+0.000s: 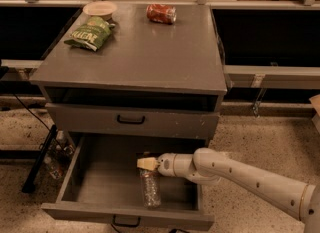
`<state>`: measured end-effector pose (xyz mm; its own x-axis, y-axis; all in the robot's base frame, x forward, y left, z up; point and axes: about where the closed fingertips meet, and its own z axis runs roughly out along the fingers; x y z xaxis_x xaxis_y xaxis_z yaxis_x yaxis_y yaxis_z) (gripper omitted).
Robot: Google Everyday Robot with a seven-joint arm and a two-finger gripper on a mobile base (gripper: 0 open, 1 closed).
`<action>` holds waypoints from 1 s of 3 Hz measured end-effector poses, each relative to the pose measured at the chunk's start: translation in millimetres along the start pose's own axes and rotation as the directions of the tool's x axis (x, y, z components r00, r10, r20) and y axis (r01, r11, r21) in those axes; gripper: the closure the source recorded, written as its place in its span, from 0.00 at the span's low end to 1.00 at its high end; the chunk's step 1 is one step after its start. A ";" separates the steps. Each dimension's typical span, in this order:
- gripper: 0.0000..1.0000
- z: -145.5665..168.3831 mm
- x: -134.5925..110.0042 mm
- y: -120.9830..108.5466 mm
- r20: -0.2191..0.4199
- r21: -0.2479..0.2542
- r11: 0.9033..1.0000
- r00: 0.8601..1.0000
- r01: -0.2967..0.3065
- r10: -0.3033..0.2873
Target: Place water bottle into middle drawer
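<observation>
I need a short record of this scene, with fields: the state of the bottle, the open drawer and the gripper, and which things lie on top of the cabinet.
bottle: small clear crinkled plastic water bottle, held by the gripper just above the drawer floor, lengthwise front to back
open drawer: wide grey metal drawer with black loop handle, pulled out
gripper: two-finger gripper, over the drawer holding the bottle's rear end
drawer above: grey drawer front, closed
cabinet top: green chip bag, red soda can, pale round bowl

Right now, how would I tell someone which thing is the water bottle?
Find the grey cabinet, then its open drawer. The water bottle is inside that drawer, held by the gripper. It is clear and crinkled, unlike the red can on top.
</observation>
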<state>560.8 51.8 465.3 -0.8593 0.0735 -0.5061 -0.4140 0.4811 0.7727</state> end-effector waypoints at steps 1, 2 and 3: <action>1.00 28.1 10.2 -30.2 -0.006 -0.027 0.999 0.999 -0.039 0.039; 1.00 28.3 10.2 -30.4 -0.006 -0.027 0.999 0.999 -0.039 0.039; 1.00 47.8 20.9 -57.9 -0.006 -0.034 0.995 0.995 -0.096 0.096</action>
<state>581.2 67.3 391.7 -0.8966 0.1143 -0.4279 -0.3400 0.4415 0.8304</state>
